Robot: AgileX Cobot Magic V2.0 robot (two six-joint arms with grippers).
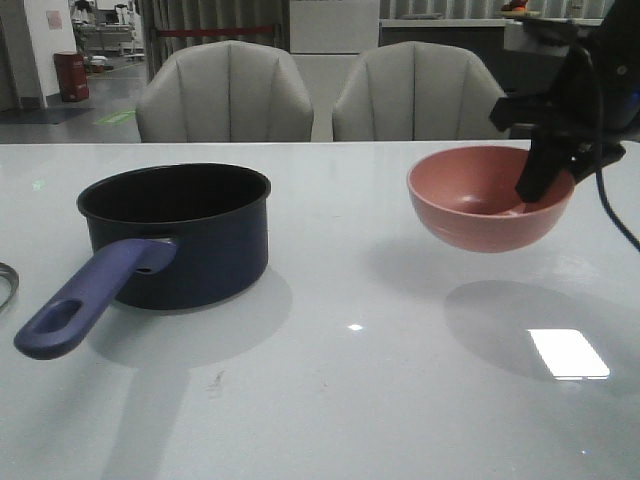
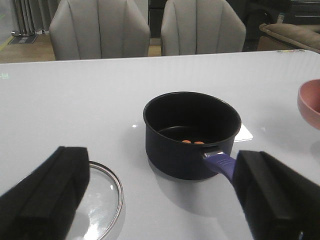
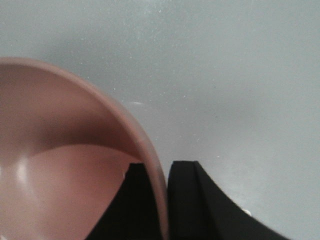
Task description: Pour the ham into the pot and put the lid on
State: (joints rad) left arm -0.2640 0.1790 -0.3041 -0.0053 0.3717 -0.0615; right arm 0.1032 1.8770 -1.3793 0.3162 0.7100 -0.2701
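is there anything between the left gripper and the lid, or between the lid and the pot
Nothing visible. The open left gripper hangs near the lid, which lies flat on bare table beside the pot, whose mouth is uncovered.

One pot [image 1: 175, 235] stands on the table [image 1: 350, 400], with two small orange bits of ham [image 2: 192, 142] inside it. One pink bowl [image 1: 480, 200] is to the right of the pot, and one glass lid [image 2: 102, 197], only partly in view, lies left of the pot. Two grey chairs [image 1: 225, 92] stand behind the table, beyond the pot.
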